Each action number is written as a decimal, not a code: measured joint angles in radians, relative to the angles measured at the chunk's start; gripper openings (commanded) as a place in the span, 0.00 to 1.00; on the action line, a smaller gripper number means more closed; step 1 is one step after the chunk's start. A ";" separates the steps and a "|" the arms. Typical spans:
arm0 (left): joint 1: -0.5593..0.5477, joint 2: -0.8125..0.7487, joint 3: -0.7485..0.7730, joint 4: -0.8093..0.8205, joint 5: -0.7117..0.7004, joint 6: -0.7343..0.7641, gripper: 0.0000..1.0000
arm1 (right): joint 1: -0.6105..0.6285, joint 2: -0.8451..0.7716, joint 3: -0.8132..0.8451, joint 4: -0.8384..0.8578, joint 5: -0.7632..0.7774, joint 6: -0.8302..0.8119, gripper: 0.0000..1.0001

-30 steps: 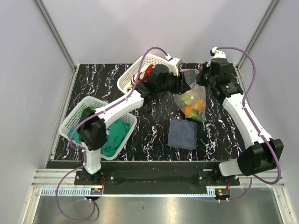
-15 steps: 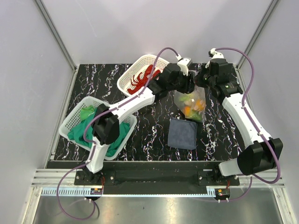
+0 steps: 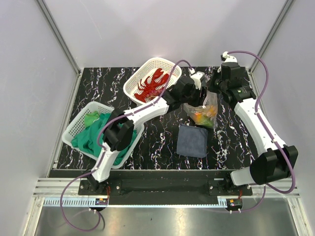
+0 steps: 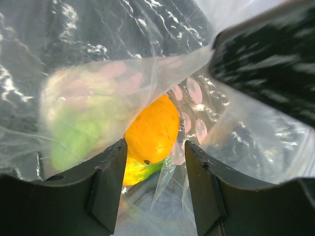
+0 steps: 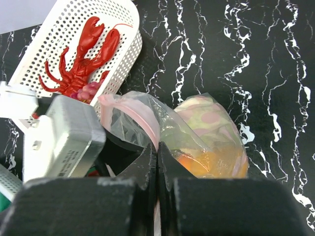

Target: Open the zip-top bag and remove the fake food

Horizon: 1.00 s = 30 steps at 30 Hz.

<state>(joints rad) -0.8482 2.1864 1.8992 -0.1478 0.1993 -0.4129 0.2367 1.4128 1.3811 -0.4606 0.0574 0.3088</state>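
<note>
The clear zip-top bag (image 3: 203, 112) lies on the black marble table, mouth held up. My right gripper (image 3: 212, 91) is shut on its pink zip strip (image 5: 147, 123); in the right wrist view the right gripper (image 5: 157, 147) pinches that edge. My left gripper (image 3: 195, 97) is open with its fingers inside the bag's mouth. In the left wrist view the left gripper (image 4: 155, 160) has an orange fruit (image 4: 152, 129) just past its tips and a green-yellow piece (image 4: 135, 169) below. The red lobster (image 3: 151, 83) lies in the white basket (image 3: 132, 82).
A dark blue-grey folded cloth (image 3: 192, 140) lies just in front of the bag. A second white basket (image 3: 78, 127) at the left holds a green cloth (image 3: 101, 137). The two arms are close together over the bag.
My left arm has moved down at the bag, and its fingers have gone into the bag's mouth. The lobster now lies in the far basket. The right gripper keeps its hold.
</note>
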 measured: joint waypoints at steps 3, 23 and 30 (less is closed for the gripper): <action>-0.002 0.023 -0.002 0.031 0.019 -0.021 0.49 | 0.000 0.000 0.000 0.000 0.010 0.001 0.00; -0.021 0.145 0.000 0.115 0.059 -0.098 0.66 | 0.000 -0.004 -0.057 -0.019 0.022 0.024 0.00; -0.029 0.190 0.001 0.165 0.056 -0.119 0.59 | 0.000 -0.004 -0.083 -0.035 0.038 0.024 0.00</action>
<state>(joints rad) -0.8772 2.3768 1.9003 0.0170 0.2550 -0.5323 0.2367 1.4086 1.2980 -0.4957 0.0956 0.3328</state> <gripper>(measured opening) 0.668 0.009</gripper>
